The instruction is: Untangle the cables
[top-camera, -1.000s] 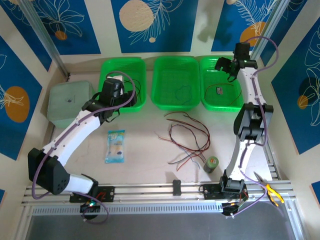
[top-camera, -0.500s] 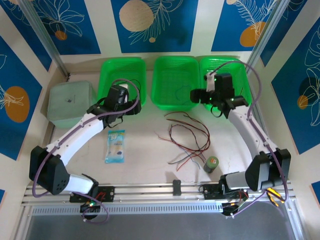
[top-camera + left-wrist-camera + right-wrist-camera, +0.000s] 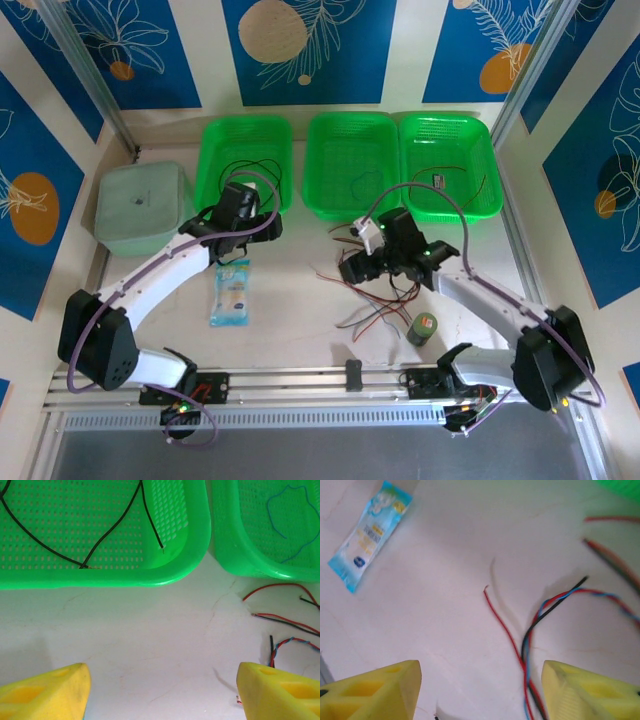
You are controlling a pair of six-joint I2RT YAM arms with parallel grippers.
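Right gripper (image 3: pixel 480 695) hangs low over the table with its yellow fingers spread and nothing pinched between them. It's right above the cables (image 3: pixel 527 645), a loose red, black and blue bunch lying in front of the green baskets (image 3: pixel 350 214). Left gripper (image 3: pixel 162 692) is wide open too, near the left basket (image 3: pixel 125 577), which has a black wire (image 3: pixel 115 525) in it. A blue sachet (image 3: pixel 232 292) lies off to the side.
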